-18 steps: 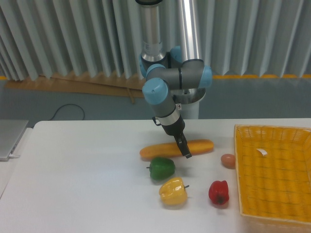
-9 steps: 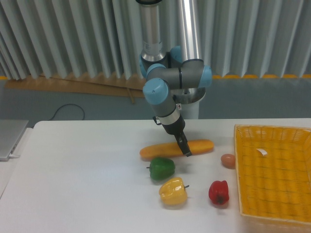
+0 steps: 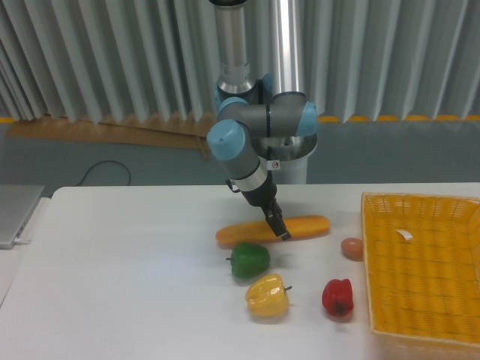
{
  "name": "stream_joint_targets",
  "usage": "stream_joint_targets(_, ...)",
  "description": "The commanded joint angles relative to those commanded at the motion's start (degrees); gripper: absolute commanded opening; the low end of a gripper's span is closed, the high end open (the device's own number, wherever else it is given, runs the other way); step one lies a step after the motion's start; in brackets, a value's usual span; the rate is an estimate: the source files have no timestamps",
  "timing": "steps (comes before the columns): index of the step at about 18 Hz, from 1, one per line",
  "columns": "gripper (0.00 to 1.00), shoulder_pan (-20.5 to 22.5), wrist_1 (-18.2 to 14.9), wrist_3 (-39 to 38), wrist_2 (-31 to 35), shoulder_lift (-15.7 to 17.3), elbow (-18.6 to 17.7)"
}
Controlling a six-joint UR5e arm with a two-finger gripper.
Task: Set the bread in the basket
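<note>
The bread (image 3: 304,226) is a long golden-orange loaf lying flat on the white table (image 3: 120,277), roughly left to right, at centre. My gripper (image 3: 279,229) points down over the loaf's middle. The dark fingers are still above the loaf, not down on either side of it. The jaws look open well above the bread. The basket (image 3: 450,214) is yellow-orange woven mesh with a small white tag. It stands at the table's right edge, well right of the gripper, and holds nothing.
A green pepper (image 3: 250,260), a yellow pepper (image 3: 268,295) and a red pepper (image 3: 337,297) lie in front of the bread. A small tan egg-like ball (image 3: 352,248) sits between the bread and the basket. A grey device (image 3: 15,214) is at the far left edge.
The arm's elbow and wrist have swung a little to the left, and the gripper has shifted slightly left along the bread. The bread and the peppers have not moved.
</note>
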Motion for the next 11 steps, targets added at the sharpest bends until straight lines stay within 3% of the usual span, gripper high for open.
stream_joint_targets(4, 1.00, 1.76, 1.14, 0.35, -0.26, -2.47, 0.70)
stream_joint_targets(6, 1.00, 2.02, 3.94, 0.35, -0.70, -3.34, 0.18)
stream_joint_targets(11, 1.00, 1.76, 3.96, 0.53, -1.23, -3.35, -0.08)
